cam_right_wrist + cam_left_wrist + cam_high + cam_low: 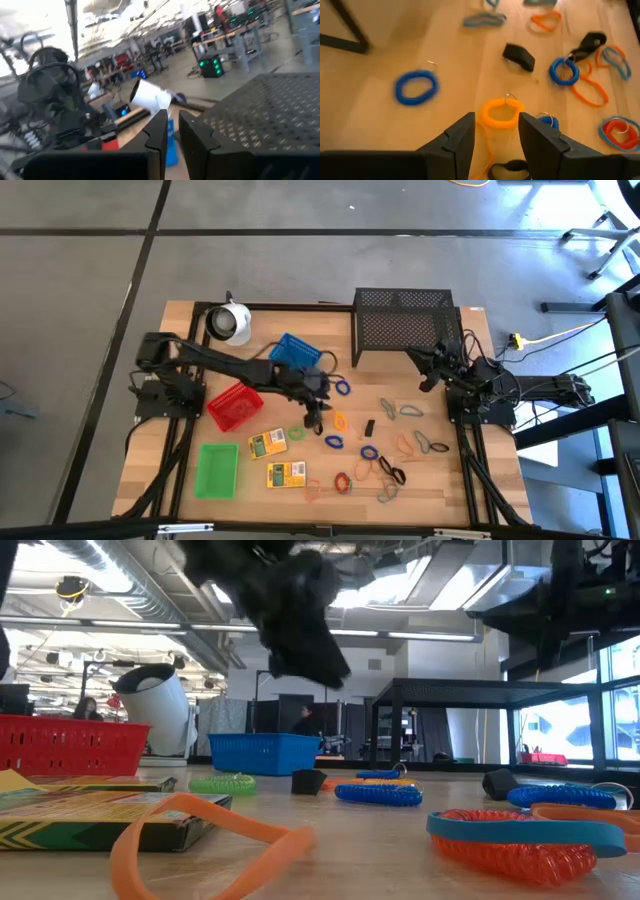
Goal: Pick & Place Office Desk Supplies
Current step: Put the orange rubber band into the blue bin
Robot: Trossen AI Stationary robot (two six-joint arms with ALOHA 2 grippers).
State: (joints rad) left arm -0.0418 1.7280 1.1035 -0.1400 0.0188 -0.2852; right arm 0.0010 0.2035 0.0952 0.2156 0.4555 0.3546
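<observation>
From above, the left gripper (316, 418) hangs mid-table with the orange coil (341, 421) at its 3 o'clock and the blue tray (294, 351) at 11; only its wrist view shows the fingers (456, 145) apart, empty, framing that orange coil (502, 111), a blue coil (415, 87) at 10. The right gripper (428, 383) waits at 3 o'clock by the rack (404, 326); its wrist view shows the fingers (159, 129) nearly together, holding nothing. Both the high and low views show the red tray (70, 745) upright.
</observation>
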